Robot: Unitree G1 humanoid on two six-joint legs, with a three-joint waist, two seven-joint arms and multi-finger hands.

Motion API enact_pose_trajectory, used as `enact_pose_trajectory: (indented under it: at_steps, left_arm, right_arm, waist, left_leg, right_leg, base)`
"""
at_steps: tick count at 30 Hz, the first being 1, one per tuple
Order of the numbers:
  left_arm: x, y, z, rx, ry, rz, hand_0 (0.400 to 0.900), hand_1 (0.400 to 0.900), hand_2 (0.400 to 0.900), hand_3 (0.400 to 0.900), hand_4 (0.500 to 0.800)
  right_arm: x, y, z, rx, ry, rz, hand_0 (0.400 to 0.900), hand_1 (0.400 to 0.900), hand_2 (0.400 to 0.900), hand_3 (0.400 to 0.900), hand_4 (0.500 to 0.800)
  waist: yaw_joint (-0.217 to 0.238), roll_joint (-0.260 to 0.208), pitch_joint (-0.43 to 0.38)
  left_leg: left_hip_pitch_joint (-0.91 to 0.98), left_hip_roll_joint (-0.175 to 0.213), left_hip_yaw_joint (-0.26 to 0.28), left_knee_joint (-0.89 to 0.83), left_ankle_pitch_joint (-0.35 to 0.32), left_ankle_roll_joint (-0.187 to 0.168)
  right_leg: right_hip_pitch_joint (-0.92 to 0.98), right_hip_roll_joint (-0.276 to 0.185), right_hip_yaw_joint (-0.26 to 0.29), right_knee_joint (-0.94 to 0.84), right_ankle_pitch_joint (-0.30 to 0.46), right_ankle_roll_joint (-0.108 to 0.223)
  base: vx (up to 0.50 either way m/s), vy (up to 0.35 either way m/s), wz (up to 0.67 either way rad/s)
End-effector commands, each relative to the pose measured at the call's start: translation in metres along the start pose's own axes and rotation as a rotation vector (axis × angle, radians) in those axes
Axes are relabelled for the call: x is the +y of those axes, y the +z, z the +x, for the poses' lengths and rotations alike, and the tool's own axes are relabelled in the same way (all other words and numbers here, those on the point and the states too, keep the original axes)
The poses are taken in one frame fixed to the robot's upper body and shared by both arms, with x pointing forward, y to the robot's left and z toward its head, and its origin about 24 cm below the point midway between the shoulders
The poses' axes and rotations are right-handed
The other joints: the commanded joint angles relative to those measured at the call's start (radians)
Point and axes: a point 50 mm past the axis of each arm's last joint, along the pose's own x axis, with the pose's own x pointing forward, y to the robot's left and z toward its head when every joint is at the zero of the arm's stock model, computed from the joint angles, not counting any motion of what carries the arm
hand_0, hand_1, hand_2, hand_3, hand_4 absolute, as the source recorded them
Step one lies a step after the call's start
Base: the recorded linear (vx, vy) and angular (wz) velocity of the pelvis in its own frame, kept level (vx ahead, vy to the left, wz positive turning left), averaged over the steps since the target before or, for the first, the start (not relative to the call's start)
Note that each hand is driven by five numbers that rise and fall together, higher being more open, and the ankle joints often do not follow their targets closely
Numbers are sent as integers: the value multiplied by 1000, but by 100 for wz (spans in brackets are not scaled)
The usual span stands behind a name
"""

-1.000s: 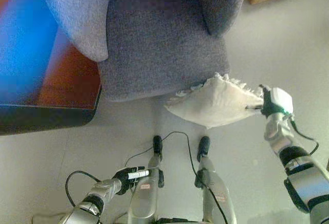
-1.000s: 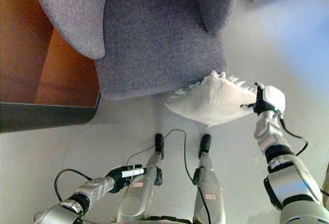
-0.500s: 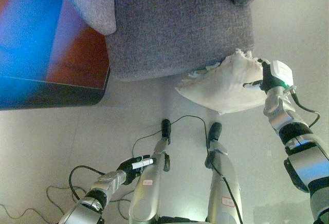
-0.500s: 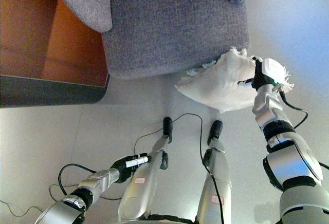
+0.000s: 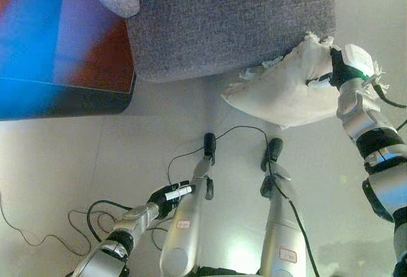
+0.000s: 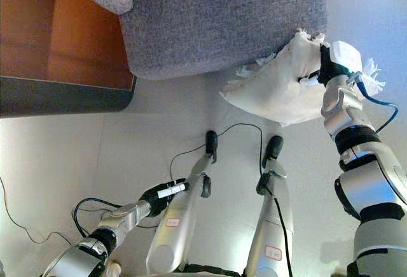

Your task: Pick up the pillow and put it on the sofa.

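Pillow (image 5: pixel 286 93), white and fringed, rests on the floor at the sofa (image 5: pixel 229 23) seat's front edge, not yet gripped by the right hand (image 5: pixel 340 67). Left hand (image 5: pixel 166 198) hangs low, fingers curled, empty. From too small a pinch, the pillow could be dropped.

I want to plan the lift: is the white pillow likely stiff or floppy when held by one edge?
Probably floppy: the pillow slumps against the sofa. Likely light, since it is only a pillow. Its fringed cloth seems unlikely to slip.
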Motion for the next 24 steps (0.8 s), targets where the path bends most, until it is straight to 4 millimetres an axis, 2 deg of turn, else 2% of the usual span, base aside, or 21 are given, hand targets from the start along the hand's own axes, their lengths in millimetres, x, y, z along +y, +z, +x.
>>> enact_pose_trajectory:
  at_steps: [1,6,7,8,18,24]
  left_arm:
    - [9,-59,-16,218,48,-21,900,900,900,900,800]
    - [14,-58,-19,208,61,-14,900,900,900,900,800]
    - [15,-57,-19,205,63,-14,900,900,900,900,800]
    - [16,-57,-20,206,65,-14,900,900,900,900,800]
    - [23,-66,-28,207,62,1,900,900,900,900,800]
    - [27,-70,-34,217,58,5,900,900,900,900,800]
  right_arm:
    - [-57,24,8,-106,-138,-97,900,900,900,900,800]
    - [-62,35,10,-113,-64,-51,900,900,900,900,800]
    - [-62,39,9,-123,-39,-36,680,680,680,680,668]
    - [-60,40,9,-129,-16,-16,400,400,400,400,500]
    - [-58,29,8,-141,27,79,400,400,400,400,500]
    - [-56,22,7,-152,66,101,400,400,400,400,500]
  waist:
    - [23,31,20]
    - [36,27,20]
    - [37,24,20]
    - [39,22,20]
    - [50,7,20]
    - [52,-12,20]
  left_leg:
    - [-89,-30,-11,111,-77,23]
    - [-148,-26,-24,153,-86,28]
    - [-157,-25,-29,161,-87,27]
    - [-160,-25,-31,165,-88,27]
    - [-122,-21,-34,149,-87,23]
    - [-30,-15,-20,66,-72,10]
  right_leg:
    - [-14,49,-3,130,-153,34]
    - [-65,47,1,173,-165,27]
    - [-73,46,2,178,-164,26]
    - [-75,47,2,181,-166,25]
    - [-28,50,-24,156,-157,27]
    - [73,68,-56,37,-124,36]
  base:
    - [0,-8,5]
    - [-5,-23,5]
    - [-2,-38,5]
    - [6,-26,3]
    - [10,-4,-3]
    - [22,-13,-7]
